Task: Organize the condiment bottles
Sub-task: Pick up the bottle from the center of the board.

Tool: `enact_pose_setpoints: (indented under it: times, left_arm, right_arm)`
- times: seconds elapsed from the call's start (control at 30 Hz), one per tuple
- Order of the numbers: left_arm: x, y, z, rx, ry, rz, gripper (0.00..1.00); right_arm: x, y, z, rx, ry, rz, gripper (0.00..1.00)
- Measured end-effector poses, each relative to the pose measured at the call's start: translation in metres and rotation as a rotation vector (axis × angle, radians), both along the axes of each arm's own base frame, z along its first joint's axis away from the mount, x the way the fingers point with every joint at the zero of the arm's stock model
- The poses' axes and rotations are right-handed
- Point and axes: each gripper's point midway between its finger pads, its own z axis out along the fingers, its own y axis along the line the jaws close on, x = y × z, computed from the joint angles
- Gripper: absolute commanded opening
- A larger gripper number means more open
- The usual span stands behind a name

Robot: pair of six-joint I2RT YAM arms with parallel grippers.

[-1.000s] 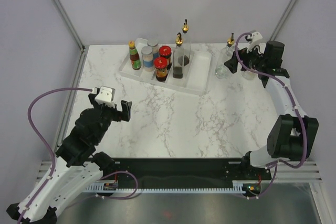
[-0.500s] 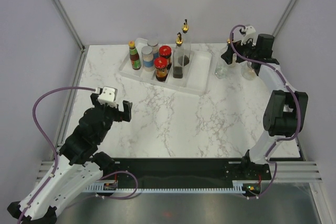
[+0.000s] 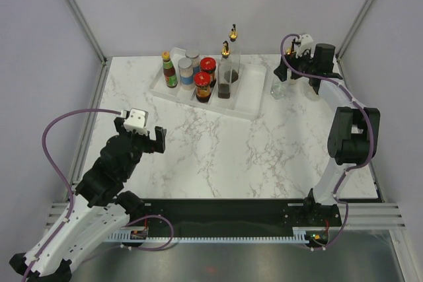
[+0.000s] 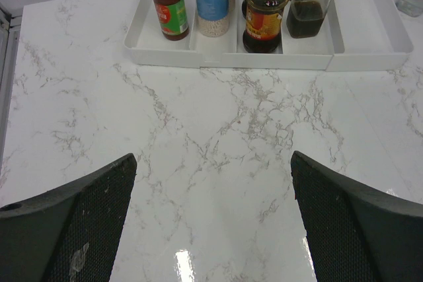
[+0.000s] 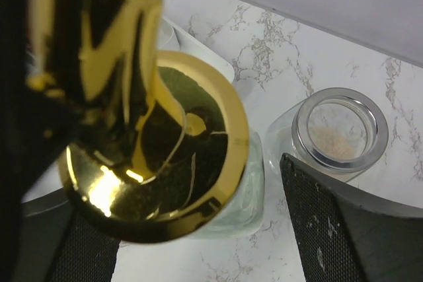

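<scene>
- The table [image 3: 218,153] has a white marble-look top with grey veins. It spreads below and ahead of the left gripper [image 3: 139,131] and runs under the right gripper [image 3: 293,65].
- The back wall [image 3: 198,4] is a plain, pale grey-lilac panel beyond both grippers, nearest the right one.
- The left wall [image 3: 39,64] stands outward of the left gripper, and the right wall [image 3: 400,37] outward of the right. Both have the same pale finish.
- Two metal struts slant up from the table's far corners: the left strut [image 3: 76,11] and the right strut [image 3: 367,4].
- A black strip [image 3: 225,212] lies behind the left gripper along the table's near edge, with metal rails [image 3: 390,212] beside it.
- The light is soft and even, with a small glare [image 4: 180,259] on the table beneath the left gripper.
</scene>
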Motion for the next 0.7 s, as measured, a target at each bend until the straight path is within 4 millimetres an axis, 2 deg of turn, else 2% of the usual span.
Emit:
enact_pose_setpoints:
  times: [0.2, 0.3, 0.33, 0.37, 0.43, 0.5, 0.7]
  left_arm:
    - [0.0, 0.0, 0.0, 0.0, 0.0, 0.0, 1.0]
    - [0.0, 0.0, 0.0, 0.0, 0.0, 0.0, 1.0]
    - [0.0, 0.0, 0.0, 0.0, 0.0, 0.0, 1.0]
    - [0.0, 0.0, 0.0, 0.0, 0.0, 0.0, 1.0]
    - [0.0, 0.0, 0.0, 0.001, 0.0, 0.001, 1.0]
    - [0.0, 0.0, 0.0, 0.0, -0.001, 0.001, 1.0]
    - [0.0, 0.001, 0.001, -0.002, -0.005, 0.004, 1.0]
  right_arm:
    - [0.005, 0.0, -0.006, -0.013, -0.005, -0.01, 0.79]
    - [0.006, 0.0, -0.005, -0.015, -0.014, -0.007, 0.61]
    - [0.007, -0.001, -0.004, -0.019, -0.019, -0.008, 0.29]
    - [0.008, -0.001, -0.004, -0.023, -0.024, -0.006, 0.18]
    - [0.008, -0.001, -0.003, -0.021, -0.027, -0.006, 0.05]
    - [0.008, -0.001, -0.003, -0.022, -0.028, -0.009, 0.0]
    - [-0.003, -0.002, -0.002, -0.041, -0.034, -0.005, 0.0]
